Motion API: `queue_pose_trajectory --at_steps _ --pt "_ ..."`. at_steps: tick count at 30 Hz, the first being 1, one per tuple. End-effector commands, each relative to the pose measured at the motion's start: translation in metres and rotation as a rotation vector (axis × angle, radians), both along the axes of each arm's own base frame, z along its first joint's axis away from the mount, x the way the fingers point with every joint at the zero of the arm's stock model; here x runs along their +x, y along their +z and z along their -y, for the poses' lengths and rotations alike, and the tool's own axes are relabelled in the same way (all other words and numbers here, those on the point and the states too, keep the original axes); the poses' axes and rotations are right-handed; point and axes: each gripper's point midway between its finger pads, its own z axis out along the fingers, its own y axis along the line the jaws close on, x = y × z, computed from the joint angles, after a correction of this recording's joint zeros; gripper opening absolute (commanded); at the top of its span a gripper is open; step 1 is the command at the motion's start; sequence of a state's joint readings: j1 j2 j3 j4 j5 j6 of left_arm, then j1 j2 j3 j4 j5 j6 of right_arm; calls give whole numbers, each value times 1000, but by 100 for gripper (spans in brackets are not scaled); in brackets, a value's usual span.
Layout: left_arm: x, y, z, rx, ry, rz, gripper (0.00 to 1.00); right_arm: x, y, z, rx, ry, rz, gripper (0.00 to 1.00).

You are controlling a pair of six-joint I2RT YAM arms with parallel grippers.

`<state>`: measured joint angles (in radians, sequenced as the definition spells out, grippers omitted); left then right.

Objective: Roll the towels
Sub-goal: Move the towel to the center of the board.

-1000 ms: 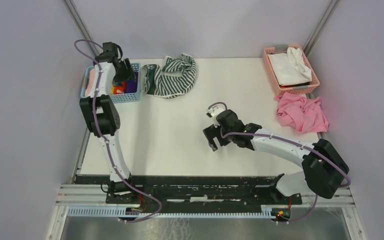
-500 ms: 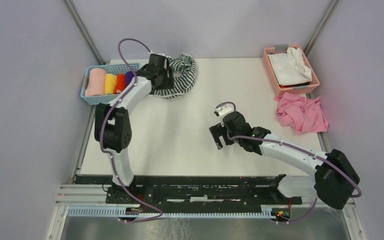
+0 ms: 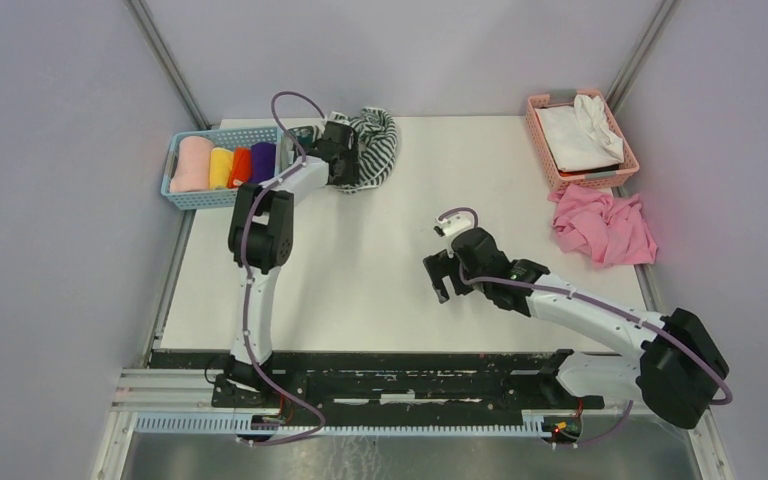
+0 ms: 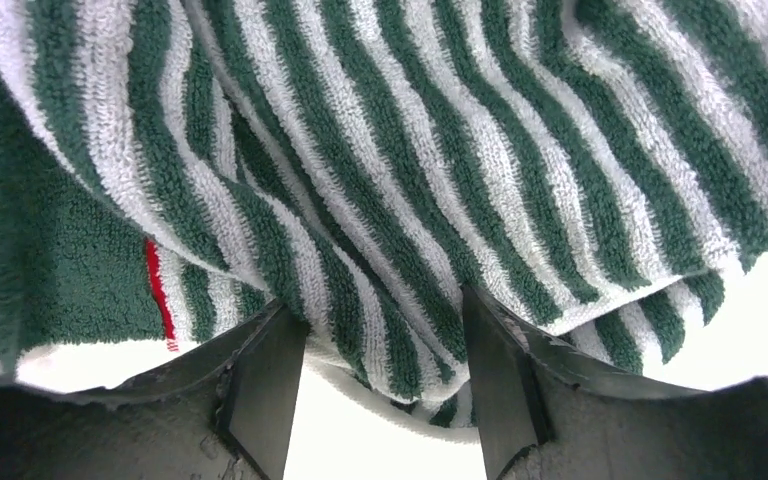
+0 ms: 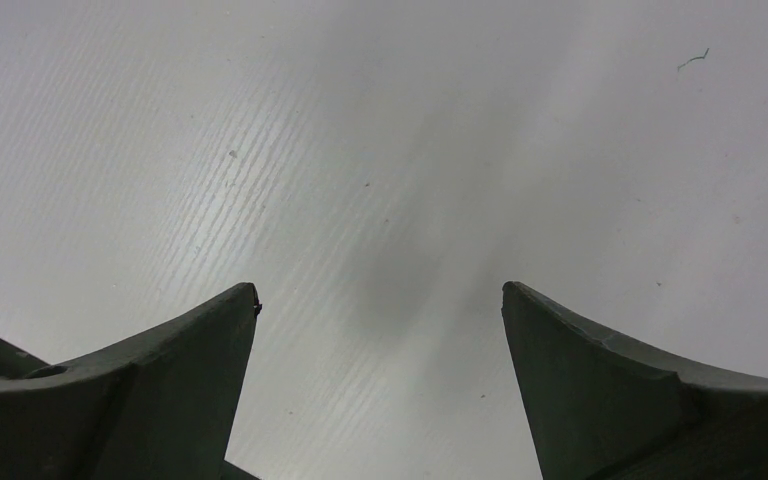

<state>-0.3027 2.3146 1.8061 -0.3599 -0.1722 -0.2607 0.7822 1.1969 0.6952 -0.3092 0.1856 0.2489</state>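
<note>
The dark-green-and-white striped towel (image 3: 374,138) lies crumpled at the table's far edge. My left gripper (image 3: 344,162) is at its near left edge. In the left wrist view the towel (image 4: 440,150) fills the frame. A fold of its hem hangs between my left gripper's (image 4: 380,385) spread fingers, which do not squeeze it. The deep-purple cloth (image 3: 263,160) sits rolled in the blue basket (image 3: 186,197). My right gripper (image 3: 441,281) is open and empty over bare table at mid-right, and in its own view (image 5: 380,290) only table shows between the fingers.
The blue basket at the far left also holds pink, yellow and orange rolls. A pink basket (image 3: 550,165) at the far right holds a white cloth (image 3: 580,135). A crumpled pink cloth (image 3: 605,228) lies just in front of it, near the right edge.
My left gripper has swung right from over the blue basket to the striped towel. My right gripper has drifted slightly right and nearer, still open.
</note>
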Motion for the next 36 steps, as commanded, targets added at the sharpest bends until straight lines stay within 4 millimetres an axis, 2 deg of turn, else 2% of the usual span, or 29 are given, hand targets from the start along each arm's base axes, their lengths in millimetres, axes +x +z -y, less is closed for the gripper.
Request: queue_pose_trajectory --at_steps 1,2,4,7,9,12,18,22,26,31,36 --pt "-51 -37 55 -68 -111 -131 63 9 17 3 28 -42 60 100" --pt "-65 -33 69 -83 -136 -136 63 10 20 5 25 -51 70 100" --pt "-102 -38 95 -100 -192 -175 62 12 26 9 23 -65 91 100" --pt "-167 -45 127 -116 -264 -244 62 13 37 17 30 -101 132 100" --pt "-206 -38 139 -113 -297 -267 63 13 43 21 42 -120 155 100" --pt "-251 -20 142 -107 -299 -265 66 13 50 30 54 -171 179 100" --pt "-279 54 118 -253 -201 -127 71 13 60 43 85 -255 216 100" --pt "-296 79 88 -280 -127 -67 74 12 63 41 105 -255 213 100" --pt "-317 63 48 -201 -8 -100 73 13 58 36 108 -243 194 100" --pt "-343 30 10 -176 135 -171 71 14 50 31 99 -236 168 100" --pt "-359 16 -4 -157 176 -207 69 15 46 28 98 -231 157 100"
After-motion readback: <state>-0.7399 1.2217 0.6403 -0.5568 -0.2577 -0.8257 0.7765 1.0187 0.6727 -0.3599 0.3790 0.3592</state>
